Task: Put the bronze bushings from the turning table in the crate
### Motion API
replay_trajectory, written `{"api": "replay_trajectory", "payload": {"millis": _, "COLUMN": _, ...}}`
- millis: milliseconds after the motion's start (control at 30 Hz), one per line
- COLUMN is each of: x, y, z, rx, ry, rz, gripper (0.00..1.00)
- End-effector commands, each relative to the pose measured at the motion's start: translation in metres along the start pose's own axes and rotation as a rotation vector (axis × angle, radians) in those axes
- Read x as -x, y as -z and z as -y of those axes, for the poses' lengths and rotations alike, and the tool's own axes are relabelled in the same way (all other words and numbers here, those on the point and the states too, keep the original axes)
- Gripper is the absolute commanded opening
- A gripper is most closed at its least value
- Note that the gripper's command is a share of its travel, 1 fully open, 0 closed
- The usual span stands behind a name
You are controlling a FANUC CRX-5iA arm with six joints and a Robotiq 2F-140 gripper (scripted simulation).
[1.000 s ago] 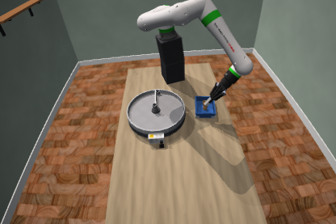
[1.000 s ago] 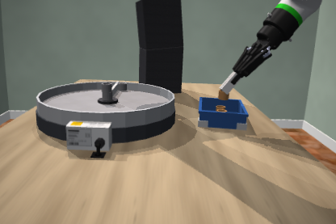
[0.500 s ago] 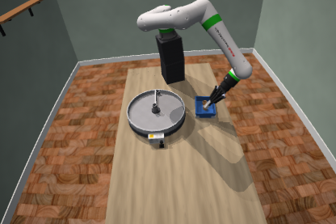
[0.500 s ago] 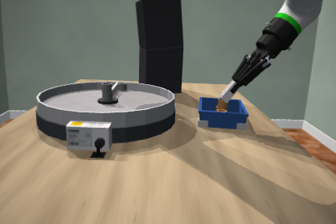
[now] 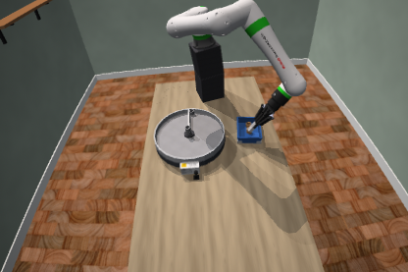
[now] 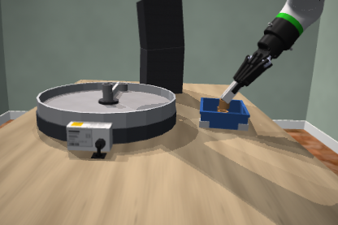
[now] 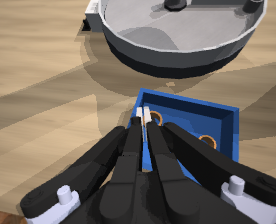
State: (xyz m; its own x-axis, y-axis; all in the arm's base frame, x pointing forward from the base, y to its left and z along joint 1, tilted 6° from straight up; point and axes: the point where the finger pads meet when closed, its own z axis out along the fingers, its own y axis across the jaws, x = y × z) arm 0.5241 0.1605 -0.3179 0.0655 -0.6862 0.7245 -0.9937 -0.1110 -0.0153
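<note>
My gripper is shut on the wall of a bronze bushing and holds it inside the blue crate, low near the crate's floor. It also shows in the exterior view under the fingertips. A second bronze bushing lies in the crate to the right of it. The grey turning table stands left of the crate. A dark steel bushing stands at its far rim, and it also shows in the wrist view.
The turning table has a centre hub with a thin arm reaching the rim, and a control box at its front. The arm's black pedestal stands behind the turning table.
</note>
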Motion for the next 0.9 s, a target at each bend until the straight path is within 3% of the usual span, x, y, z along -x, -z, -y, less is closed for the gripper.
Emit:
{"api": "replay_trajectory", "payload": {"millis": 0, "x": 0.0000, "y": 0.0002, "z": 0.0002, "rx": 0.000, "ry": 0.000, "rz": 0.000, "gripper": 0.00}}
{"api": "replay_trajectory", "payload": {"millis": 867, "x": 0.0046, "y": -0.0053, "z": 0.0001, "rx": 0.000, "ry": 0.000, "rz": 0.000, "gripper": 0.00}}
